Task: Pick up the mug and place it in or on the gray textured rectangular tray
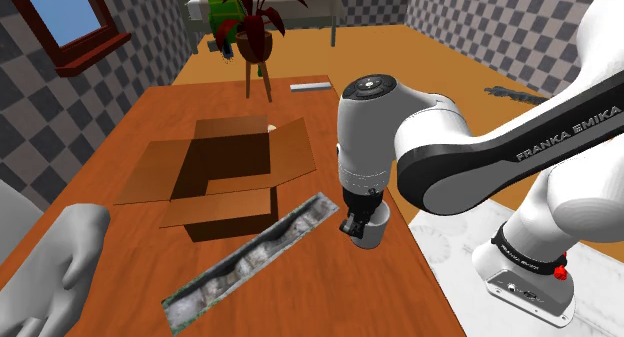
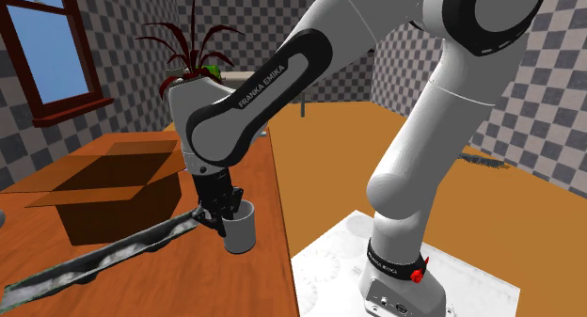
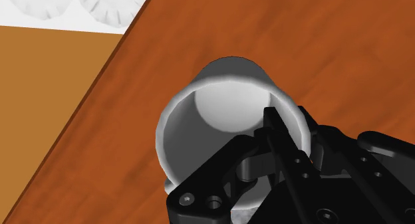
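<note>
Apparently at the grasp step, the gripper is nipped narrow onto the wall of the grey mug, right of centre in the shoulder view; next, lift it left to the tray.

The long tray lies slantwise on the surface, its near end close to the mug, where the hand is; only a short bare strip of wood parts them and nothing stands in it. Above the tray the way is open. Behind it an open cardboard box spreads its flaps, the front flap near the tray's long side. The surface's edge runs just beside the mug. A pale grey shape crowds the tray's far end in the shoulder view's lower left
</note>
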`<state>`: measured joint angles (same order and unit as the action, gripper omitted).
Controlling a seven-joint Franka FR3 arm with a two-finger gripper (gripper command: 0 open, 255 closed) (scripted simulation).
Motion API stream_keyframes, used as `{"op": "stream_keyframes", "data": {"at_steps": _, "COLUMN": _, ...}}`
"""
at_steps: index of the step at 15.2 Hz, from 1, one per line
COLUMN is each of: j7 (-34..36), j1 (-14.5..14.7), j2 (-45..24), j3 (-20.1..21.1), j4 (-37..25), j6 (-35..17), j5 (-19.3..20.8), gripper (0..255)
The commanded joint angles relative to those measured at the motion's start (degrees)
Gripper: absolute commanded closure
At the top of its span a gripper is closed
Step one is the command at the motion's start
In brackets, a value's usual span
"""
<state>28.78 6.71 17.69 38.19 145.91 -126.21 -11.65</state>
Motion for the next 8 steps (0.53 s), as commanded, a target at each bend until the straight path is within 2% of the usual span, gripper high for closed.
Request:
{"op": "stream_keyframes", "data": {"at_steps": 1, "j7": 0.00, "j1": 0.00, "j2": 0.00, "j3": 0.00, "j4": -0.01, "j6": 0.00, "j5": 0.00, "gripper": 255}}
{"op": "stream_keyframes", "data": {"at_steps": 3, "j7": 0.00, "j1": 0.00, "j2": 0.00, "j3": 0.00, "j4": -0.01, "j6": -0.01, "j5": 0.00, "gripper": 255}}
{"op": "stream_keyframes", "data": {"at_steps": 8, "j7": -0.98, "j1": 0.54, "j2": 2.84, "j3": -1.31, "j4": -1.97, "j6": 4.59, "j5": -0.81, "gripper": 255}}
